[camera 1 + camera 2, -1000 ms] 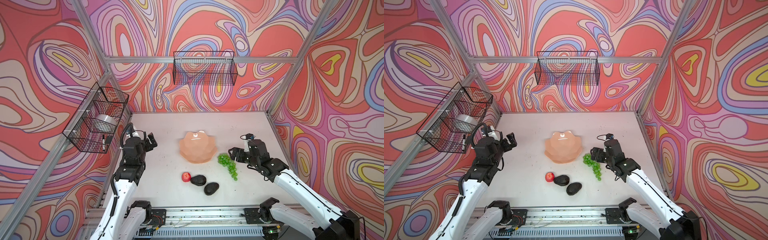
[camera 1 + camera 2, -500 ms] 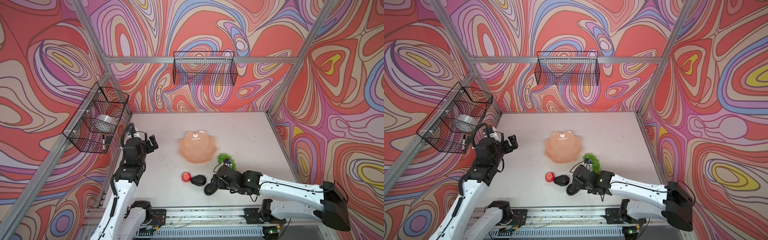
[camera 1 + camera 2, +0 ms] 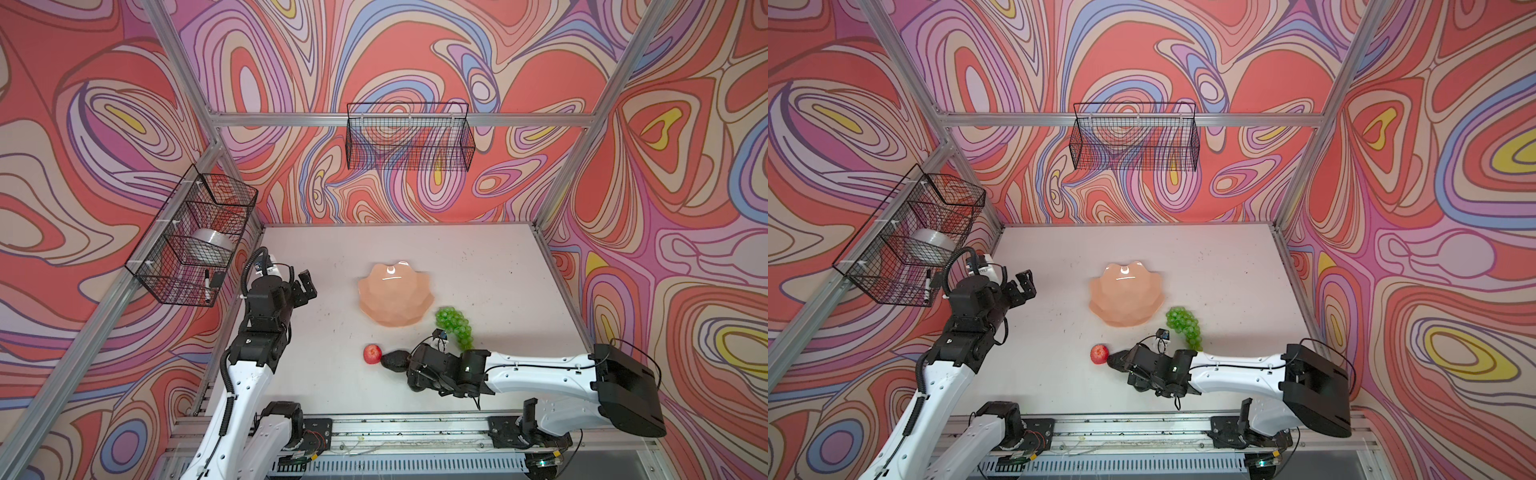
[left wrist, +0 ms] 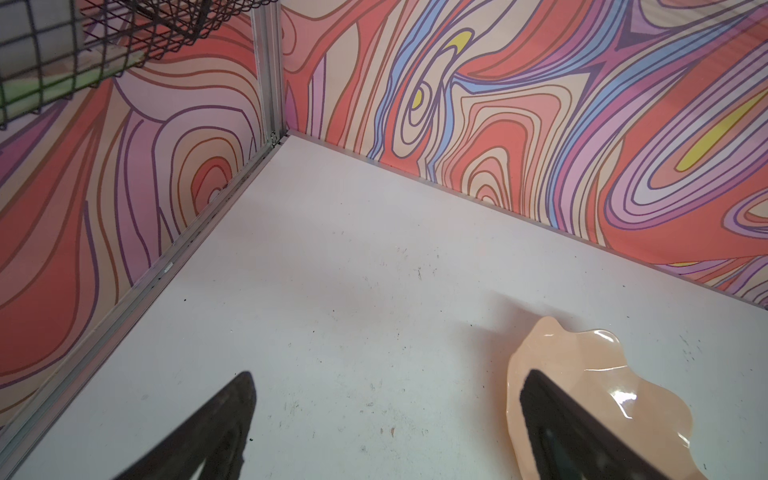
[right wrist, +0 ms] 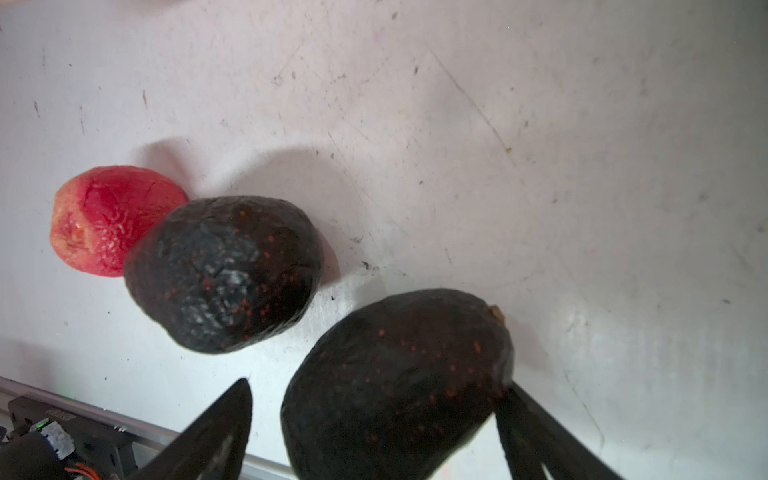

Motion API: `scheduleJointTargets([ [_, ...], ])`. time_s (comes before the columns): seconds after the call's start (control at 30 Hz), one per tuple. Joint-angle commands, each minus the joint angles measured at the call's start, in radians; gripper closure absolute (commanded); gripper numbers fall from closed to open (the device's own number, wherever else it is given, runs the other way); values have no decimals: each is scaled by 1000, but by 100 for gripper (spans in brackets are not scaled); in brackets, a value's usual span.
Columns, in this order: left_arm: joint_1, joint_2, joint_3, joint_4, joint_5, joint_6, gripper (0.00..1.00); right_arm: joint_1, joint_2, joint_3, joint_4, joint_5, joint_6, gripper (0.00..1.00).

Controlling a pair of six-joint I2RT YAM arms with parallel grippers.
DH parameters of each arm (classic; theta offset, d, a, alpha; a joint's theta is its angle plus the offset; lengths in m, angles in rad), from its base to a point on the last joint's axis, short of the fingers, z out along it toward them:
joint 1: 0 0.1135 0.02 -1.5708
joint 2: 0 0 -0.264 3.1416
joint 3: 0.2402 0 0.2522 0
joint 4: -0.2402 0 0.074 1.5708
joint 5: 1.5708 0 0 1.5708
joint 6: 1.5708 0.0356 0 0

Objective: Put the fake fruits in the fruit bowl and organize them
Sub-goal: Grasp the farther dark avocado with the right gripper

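The peach-pink fruit bowl (image 3: 395,297) (image 3: 1125,297) sits mid-table, with nothing in it. The green grapes (image 3: 455,324) (image 3: 1183,324) lie just to its right. A red apple (image 3: 372,353) (image 5: 112,220) touches one dark avocado (image 3: 397,359) (image 5: 224,274) in front of the bowl. My right gripper (image 3: 411,374) (image 5: 380,383) is low over the second avocado (image 5: 399,386), open, one finger on each side; one finger touches it and the other stands apart from it. My left gripper (image 3: 306,286) (image 4: 390,373) hovers open and empty left of the bowl (image 4: 582,374).
A black wire basket (image 3: 409,137) hangs on the back wall. Another wire basket (image 3: 195,237) on the left wall holds a tape roll and a marker. The metal front rail (image 3: 395,424) runs just in front of the right gripper. Patterned walls enclose the table.
My right arm swung from beside the grapes down to the front avocado and now has its open fingers around it. The left arm barely moved.
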Motion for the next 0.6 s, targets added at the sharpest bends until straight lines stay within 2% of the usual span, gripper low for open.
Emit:
scheduleJointTargets([
  [0.0,6,-18,9,-14,13,3,0,5,17,7,16,37,47,8],
  [0.17,6,-21,7,-14,13,0,0,5,34,3,3,80,58,13],
  [0.4,7,-20,7,-41,15,2,0,5,69,5,-34,115,58,30],
  [0.57,8,-21,6,-46,9,2,0,5,-10,24,-149,191,51,40],
])
